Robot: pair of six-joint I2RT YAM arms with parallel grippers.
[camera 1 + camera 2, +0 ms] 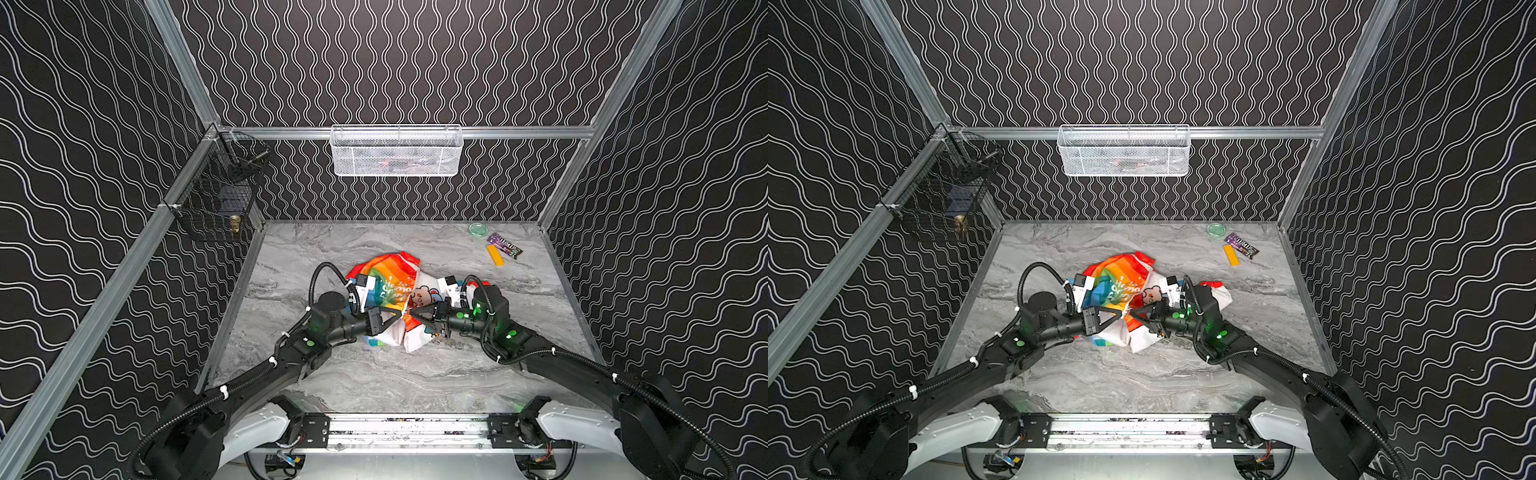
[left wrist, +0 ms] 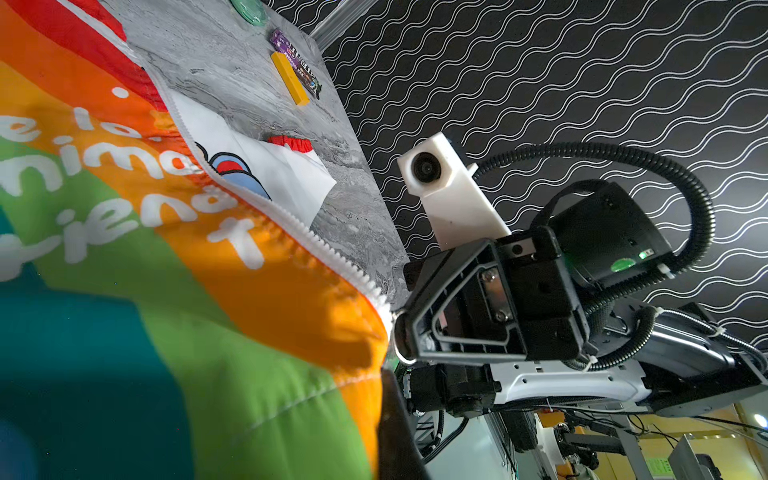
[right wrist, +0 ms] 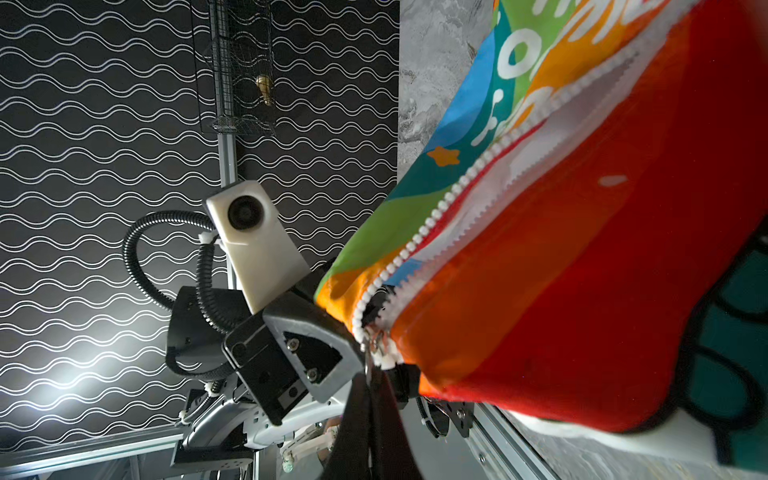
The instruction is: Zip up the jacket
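Observation:
The jacket point(image 1: 386, 274) point(image 1: 1117, 272), rainbow-striped with white lettering, lies bunched on the marble table point(image 1: 374, 382), its white cartoon-print lining showing. My two grippers meet tip to tip over it in both top views. The left gripper point(image 1: 400, 315) point(image 2: 384, 374) is shut on the orange edge of the jacket point(image 2: 166, 291) beside the white zipper teeth point(image 2: 332, 253). The right gripper point(image 1: 410, 312) point(image 3: 369, 386) is shut on the metal zipper pull point(image 3: 368, 363) at the low end of the open zipper point(image 3: 436, 216). The two rows of teeth spread apart above the slider.
At the back right of the table lie a green round lid point(image 1: 478, 230), a purple candy bar point(image 1: 505, 245) and a yellow block point(image 1: 495, 254). A white mesh basket point(image 1: 397, 150) hangs on the back wall, a black wire basket point(image 1: 220, 195) on the left wall.

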